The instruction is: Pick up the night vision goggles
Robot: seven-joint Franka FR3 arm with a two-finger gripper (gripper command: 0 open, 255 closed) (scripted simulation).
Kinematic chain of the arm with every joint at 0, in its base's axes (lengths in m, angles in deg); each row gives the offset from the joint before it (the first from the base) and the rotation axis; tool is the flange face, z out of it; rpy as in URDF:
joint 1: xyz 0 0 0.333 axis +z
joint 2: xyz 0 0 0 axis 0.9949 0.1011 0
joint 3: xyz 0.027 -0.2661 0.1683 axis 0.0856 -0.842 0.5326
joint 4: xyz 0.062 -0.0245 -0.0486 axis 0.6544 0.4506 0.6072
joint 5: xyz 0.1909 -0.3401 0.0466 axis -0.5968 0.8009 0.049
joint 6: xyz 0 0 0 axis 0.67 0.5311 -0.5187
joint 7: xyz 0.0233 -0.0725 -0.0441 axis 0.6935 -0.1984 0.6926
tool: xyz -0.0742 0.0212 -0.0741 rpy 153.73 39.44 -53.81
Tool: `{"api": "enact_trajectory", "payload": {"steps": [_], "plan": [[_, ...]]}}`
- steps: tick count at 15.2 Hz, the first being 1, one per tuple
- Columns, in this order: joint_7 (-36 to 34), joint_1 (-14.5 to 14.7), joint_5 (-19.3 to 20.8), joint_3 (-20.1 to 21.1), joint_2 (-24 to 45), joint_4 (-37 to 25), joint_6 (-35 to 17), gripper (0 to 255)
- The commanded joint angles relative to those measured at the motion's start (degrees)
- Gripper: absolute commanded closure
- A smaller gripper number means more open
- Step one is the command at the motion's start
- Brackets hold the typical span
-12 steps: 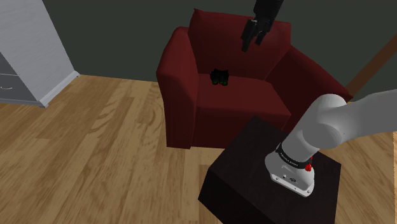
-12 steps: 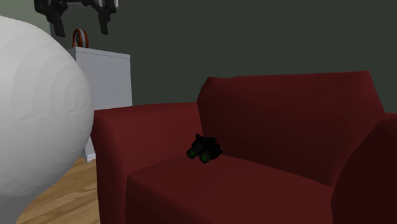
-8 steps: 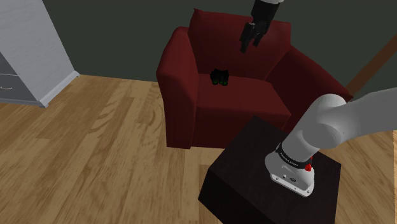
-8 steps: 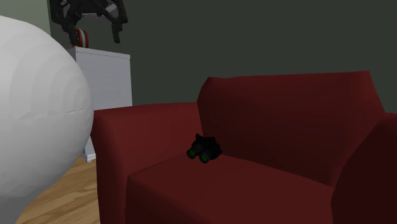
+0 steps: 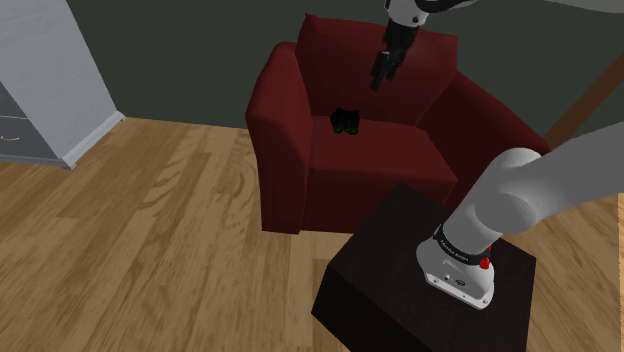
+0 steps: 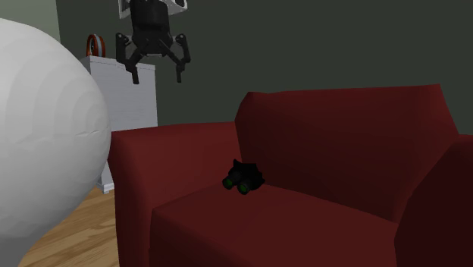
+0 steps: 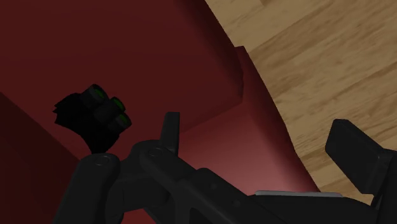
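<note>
Claw (image 6: 158,74) hangs in the air with its two black fingers spread wide, gripping nothing. In the shoulder view it sits against the backrest of a dark red armchair (image 5: 290,150), above the night vision goggles (image 5: 346,122) and a little toward that view's right, well apart from them. The goggles, black with green lenses, lie on the seat cushion close to the backrest, on the side nearer the shoulder view's left armrest. In the wrist view they appear beyond one finger, not between the two. A wooden floor (image 5: 150,230) surrounds the chair, and a pale cabinet (image 5: 40,80) stands against the dark wall.
</note>
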State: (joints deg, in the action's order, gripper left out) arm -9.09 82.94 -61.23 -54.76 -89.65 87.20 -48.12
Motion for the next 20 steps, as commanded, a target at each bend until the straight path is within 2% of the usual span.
{"api": "enact_trajectory", "payload": {"steps": [1, 6, 10, 15, 20], "plan": [[3.41, -0.11, 0.30, -2.30, 3.13, -0.25, -2.84, 0], [11.79, 0.02, -0.61, -7.46, 12.27, -3.12, -8.70, 0], [19.06, 0.14, -3.10, -11.02, 20.67, -6.95, -12.56, 0], [28.77, -0.50, -8.44, -14.01, 32.27, -13.65, -15.81, 0], [38.04, -3.03, -14.80, -14.52, 44.52, -22.57, -16.86, 0]]}}
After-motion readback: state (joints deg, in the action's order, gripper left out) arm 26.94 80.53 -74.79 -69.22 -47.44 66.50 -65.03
